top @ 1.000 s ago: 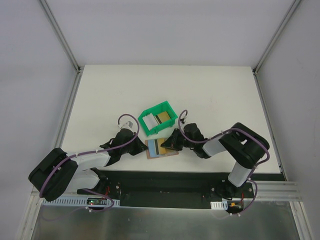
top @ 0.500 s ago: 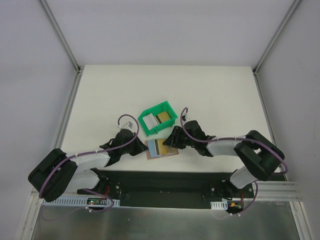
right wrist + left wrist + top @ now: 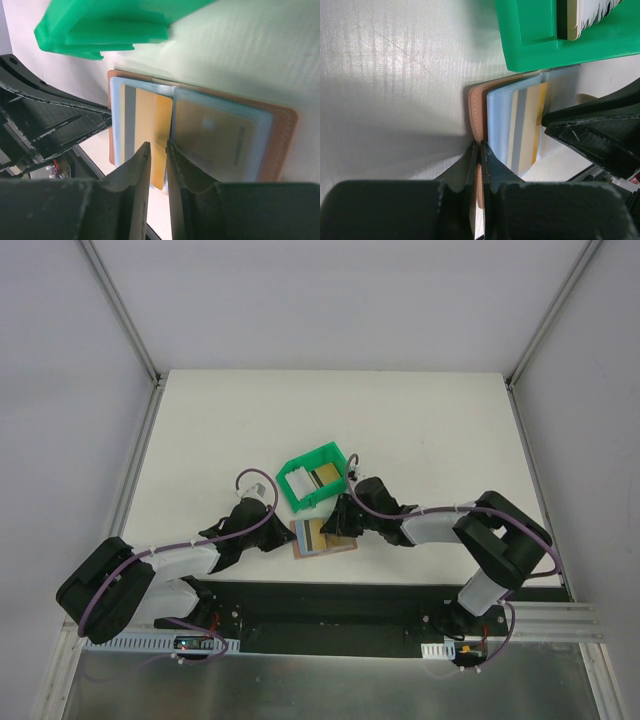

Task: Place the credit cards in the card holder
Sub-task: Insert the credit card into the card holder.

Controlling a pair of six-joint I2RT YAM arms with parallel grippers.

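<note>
The wallet (image 3: 476, 112) lay open and flat on the white table (image 3: 400, 430). It was near the front edge, just in front of the green bin (image 3: 535, 50). It sat between the two grippers. The wallet was brown leather on the outside, with a stitched rim. Inside it had pale blue-grey pockets.

A gold card (image 3: 147, 125) with a grey stripe lay on the left half, next to the fold. It was partly tucked into a pocket. A tan card (image 3: 210, 137) showed through the see-through pocket on the right half.

The left gripper (image 3: 480, 155) was clamped tight on the brown edge of the wallet. The leather went in between its fingers.

The right gripper (image 3: 158, 147) pointed down at the middle of the wallet, at the side edge of the gold card. Its fingers had only a thin gap between them. I could not tell if they pinched the card.

The bin held something white and something gold-brown.
</note>
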